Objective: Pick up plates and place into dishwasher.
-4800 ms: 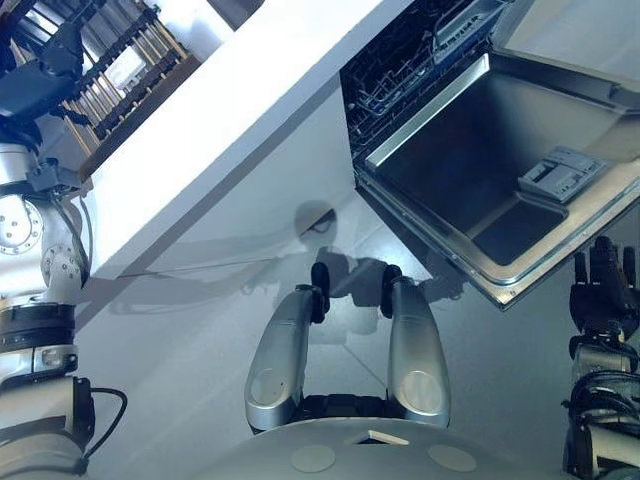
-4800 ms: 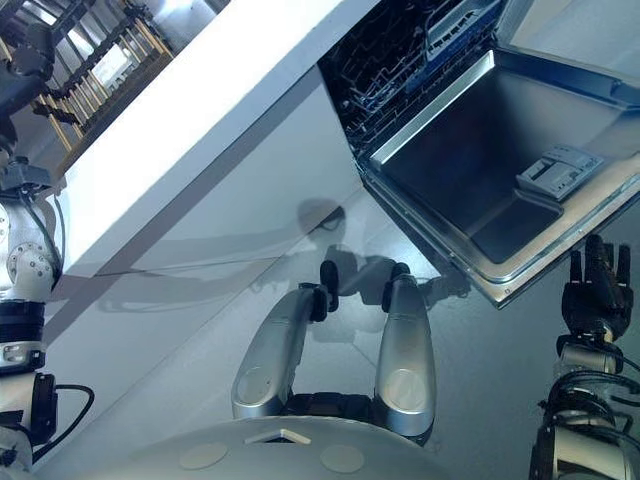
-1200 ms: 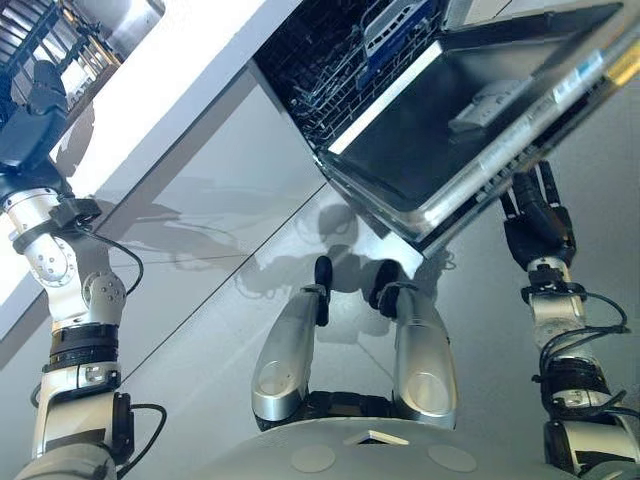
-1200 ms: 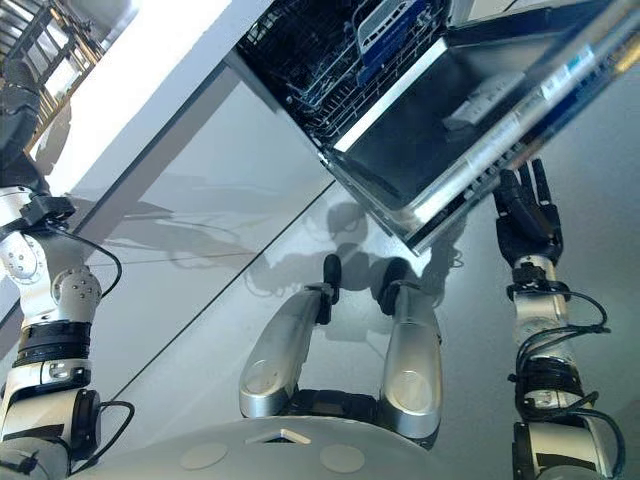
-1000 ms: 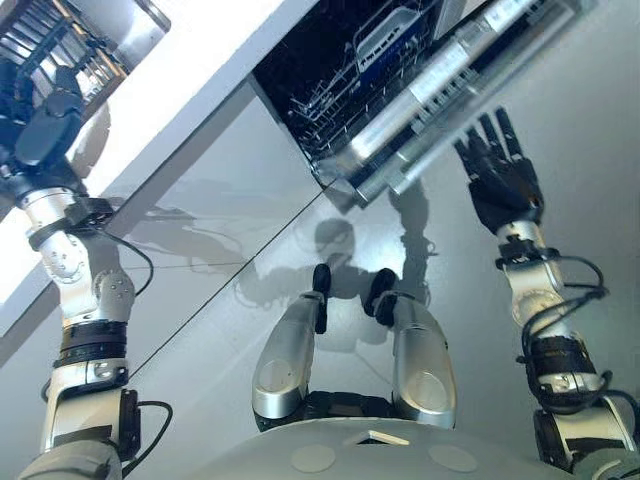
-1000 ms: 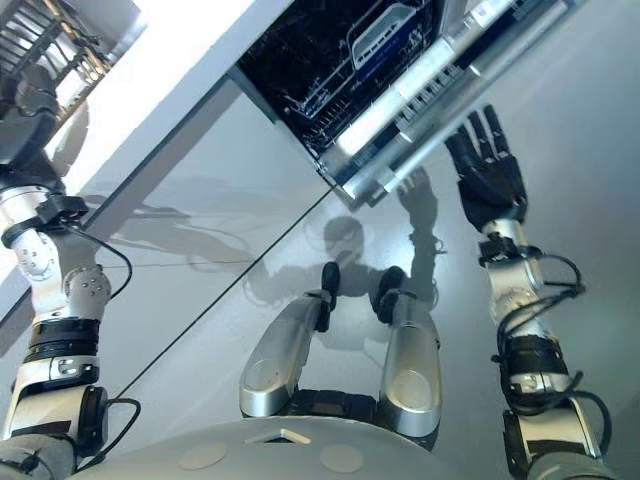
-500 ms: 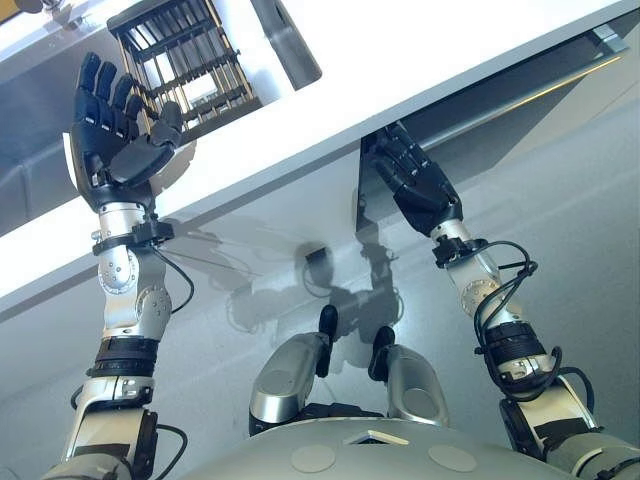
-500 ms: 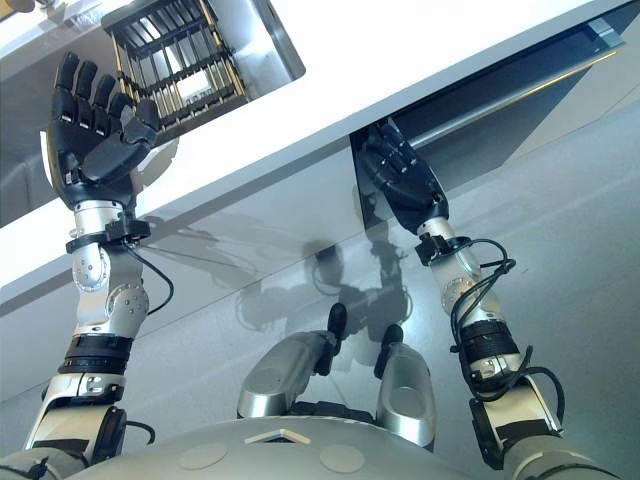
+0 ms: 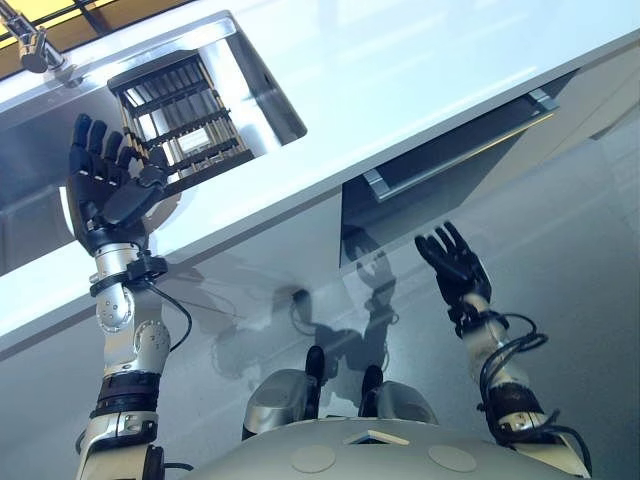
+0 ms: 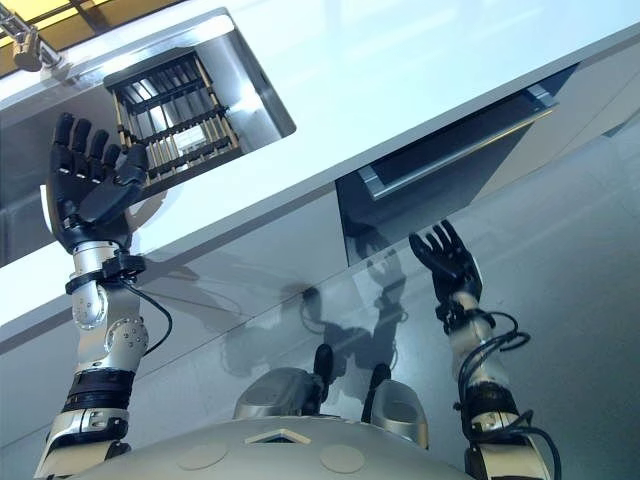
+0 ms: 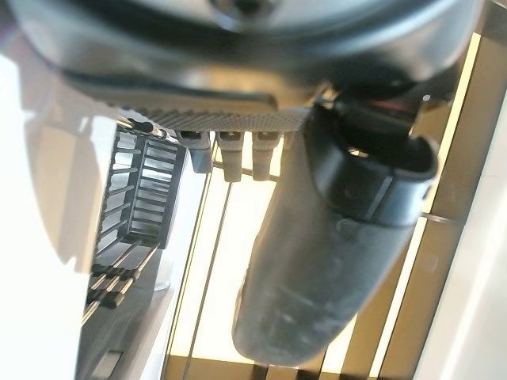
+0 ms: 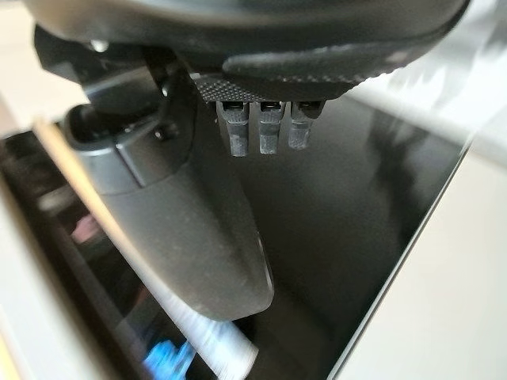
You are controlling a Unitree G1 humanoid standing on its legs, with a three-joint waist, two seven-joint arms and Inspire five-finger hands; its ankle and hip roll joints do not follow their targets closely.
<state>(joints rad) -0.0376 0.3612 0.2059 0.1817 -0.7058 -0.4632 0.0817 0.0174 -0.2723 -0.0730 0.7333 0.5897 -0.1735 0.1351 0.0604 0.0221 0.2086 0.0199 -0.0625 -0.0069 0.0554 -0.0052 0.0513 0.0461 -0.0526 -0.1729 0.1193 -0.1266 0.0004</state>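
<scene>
Left eye view: we are holding our left hand up, fingers spread and empty, beside the rack in the sink. Our right hand, fingers splayed, is hovering just in front of the dishwasher. We are seeing no legible writing.

A long glossy white countertop crosses the room, brightly lit. A stainless-steel sink is sunk into it, holding a dark slatted rack; a chrome tap, possibly, stands beyond. Pale grey cabinet fronts meet a reflective grey floor.
</scene>
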